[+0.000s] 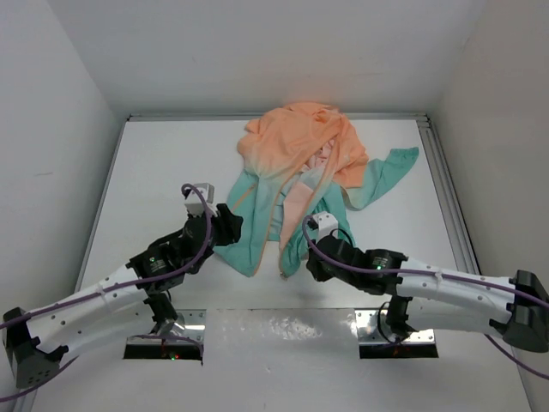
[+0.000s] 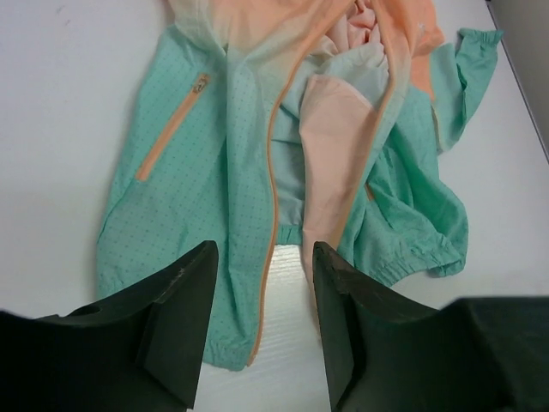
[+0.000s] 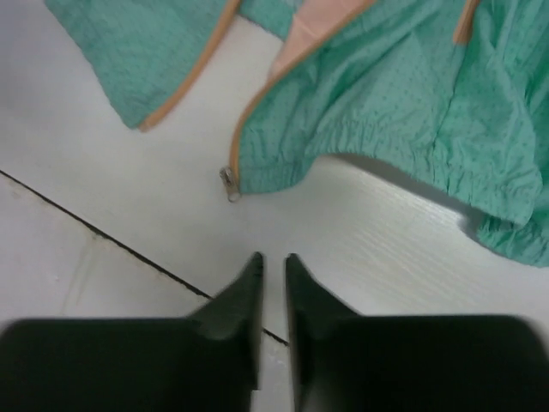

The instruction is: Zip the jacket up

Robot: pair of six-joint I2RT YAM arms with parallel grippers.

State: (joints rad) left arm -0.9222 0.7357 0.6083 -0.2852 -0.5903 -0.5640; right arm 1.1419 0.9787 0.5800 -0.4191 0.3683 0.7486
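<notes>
The jacket [image 1: 300,172] lies crumpled and unzipped on the white table, peach-orange at the far end and teal toward me, with pink lining showing in the opening. My left gripper [image 1: 227,225] is open and empty at the left teal front panel. In the left wrist view [image 2: 262,257] its jaws straddle the orange zipper edge [image 2: 270,189] near the hem. My right gripper [image 1: 310,268] is at the right panel's hem. In the right wrist view [image 3: 273,257] its jaws are almost closed and empty, a little short of the metal zipper slider [image 3: 229,182] at the hem corner [image 3: 257,167].
A metal rail [image 1: 446,189] runs along the table's right edge and walls close in the left and back. A dark seam [image 3: 103,232] crosses the table just in front of the right gripper. A teal sleeve [image 1: 399,163] trails off to the right.
</notes>
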